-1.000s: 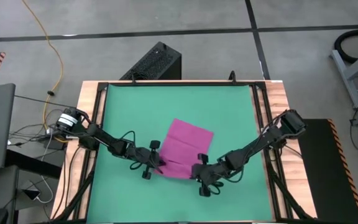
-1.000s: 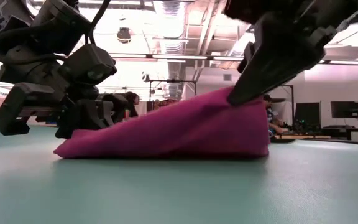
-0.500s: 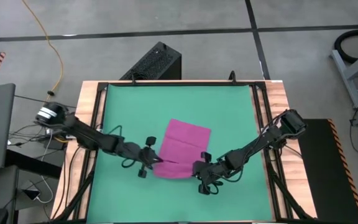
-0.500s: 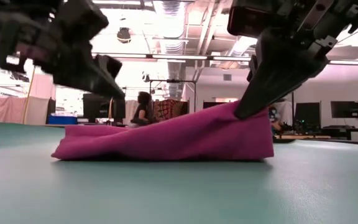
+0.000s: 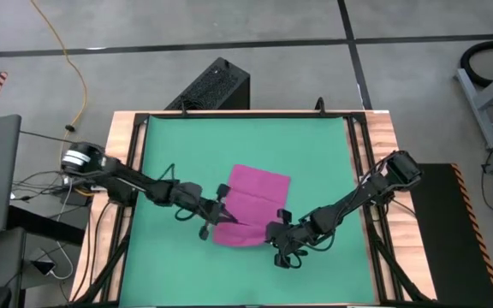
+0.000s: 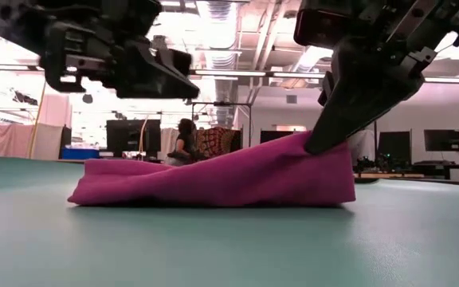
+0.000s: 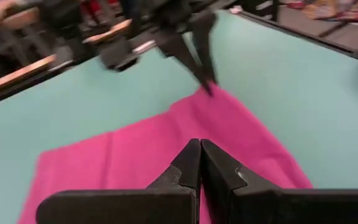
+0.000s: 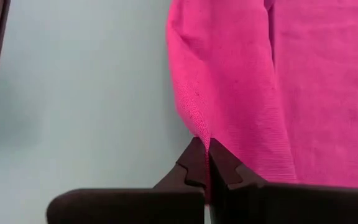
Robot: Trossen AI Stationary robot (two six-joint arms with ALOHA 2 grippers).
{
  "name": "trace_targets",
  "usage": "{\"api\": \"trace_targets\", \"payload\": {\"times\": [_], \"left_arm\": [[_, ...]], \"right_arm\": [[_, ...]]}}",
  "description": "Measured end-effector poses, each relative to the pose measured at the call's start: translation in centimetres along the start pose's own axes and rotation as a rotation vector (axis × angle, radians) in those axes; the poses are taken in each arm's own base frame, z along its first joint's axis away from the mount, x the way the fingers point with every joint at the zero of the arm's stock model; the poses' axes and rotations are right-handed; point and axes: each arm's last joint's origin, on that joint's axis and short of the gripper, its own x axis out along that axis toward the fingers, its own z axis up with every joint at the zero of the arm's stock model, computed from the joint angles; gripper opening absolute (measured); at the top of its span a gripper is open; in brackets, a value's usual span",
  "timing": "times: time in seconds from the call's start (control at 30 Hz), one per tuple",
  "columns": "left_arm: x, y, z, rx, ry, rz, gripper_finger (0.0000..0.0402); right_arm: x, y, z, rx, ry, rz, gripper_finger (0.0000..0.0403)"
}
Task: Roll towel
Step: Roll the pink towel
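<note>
High view: left gripper [image 5: 222,214], fingers together and empty, has moved in from the towel's [image 5: 255,201] left edge to hover over it | right gripper [image 5: 274,224] stays clamped on lifted near-right corner | towel mid-mat [image 5: 178,154], roll barely begun.

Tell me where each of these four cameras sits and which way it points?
High view: above, looking straight down on the green mat, both dark arms and the thin magenta-pink towel.
Low view: at table height, looking across into the room; both arms hang in from above.
Left wrist view: on the left arm, past its shut left gripper, hovering over the towel.
Right wrist view: on the right arm; right gripper pinches the towel's edge.
Shared: both wrist views show the right gripper's pinch on the towel.
</note>
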Motion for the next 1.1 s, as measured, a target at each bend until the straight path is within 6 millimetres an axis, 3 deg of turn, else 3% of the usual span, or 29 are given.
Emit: {"api": "trace_targets", "payload": {"times": [0.2,0.4,0.7,1.1], "left_arm": [[4.1,-0.1,-1.1,0.034,0.036,-0.092,0.0],[6.5,-0.1,-2.2,0.05,0.102,-0.11,0.0],[8.2,0.6,-4.2,0.001,0.176,-0.127,0.0],[8.3,0.2,-5.2,-0.056,0.247,-0.174,0.0]], "right_arm": [[0.0,0.1,-0.1,-0.003,0.004,0.0,0.001],[-0.1,0.3,-0.3,-0.014,0.008,0.006,0.001],[-0.2,0.7,-0.5,-0.044,0.009,0.014,0.001],[-0.1,-0.3,-0.5,0.047,-0.009,-0.117,0.001]]}}
